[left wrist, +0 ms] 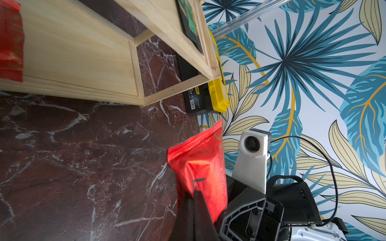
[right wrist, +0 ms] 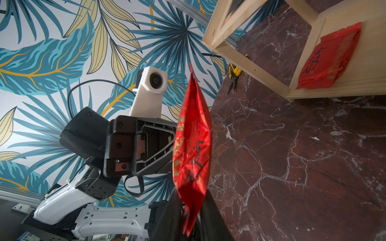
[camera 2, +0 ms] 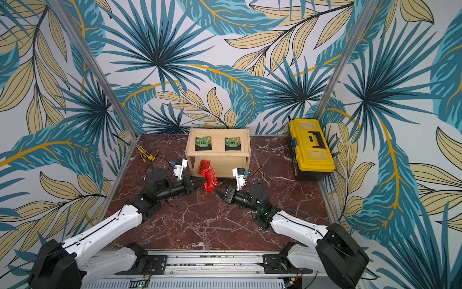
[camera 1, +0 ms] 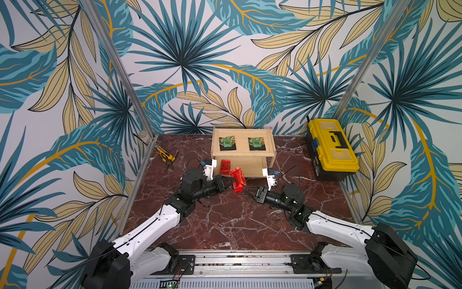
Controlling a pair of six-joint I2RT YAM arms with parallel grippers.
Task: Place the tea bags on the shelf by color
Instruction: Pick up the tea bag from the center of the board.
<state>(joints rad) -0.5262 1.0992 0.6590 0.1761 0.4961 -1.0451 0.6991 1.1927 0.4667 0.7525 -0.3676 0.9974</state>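
- Both arms reach in from the near rail (camera 1: 225, 260) and meet in front of the shelf (camera 1: 243, 152), above the marble table (camera 1: 225, 220).
- Held between them is a red bag (camera 1: 238, 180), standing roughly upright, clear of the table and just in front of the shelf's lower tier.
- Left gripper (camera 1: 228, 184) is clenched on the red bag; in the left wrist view its dark fingers (left wrist: 188, 208) pinch the packet's lower part.
- Right gripper (camera 1: 244, 189) has its tips at the same bag's lower end; in the right wrist view the bag (right wrist: 192, 146) hangs between its jaws, which sit narrowly apart around it, but I cannot tell whether they actually press it.
- Second red bag (camera 1: 224, 167) lies inside the shelf's lower tier, toward its left side, flat on the board.
- Two green bags sit on the rimmed top tray, well apart: one at left (camera 1: 227, 143), one at right (camera 1: 256, 143).
- Yellow toolbox (camera 1: 331, 147) stands at the table's far right, against the wall.
- Yellow-handled pliers (camera 1: 167, 156) lie at the far left, near the corner post.
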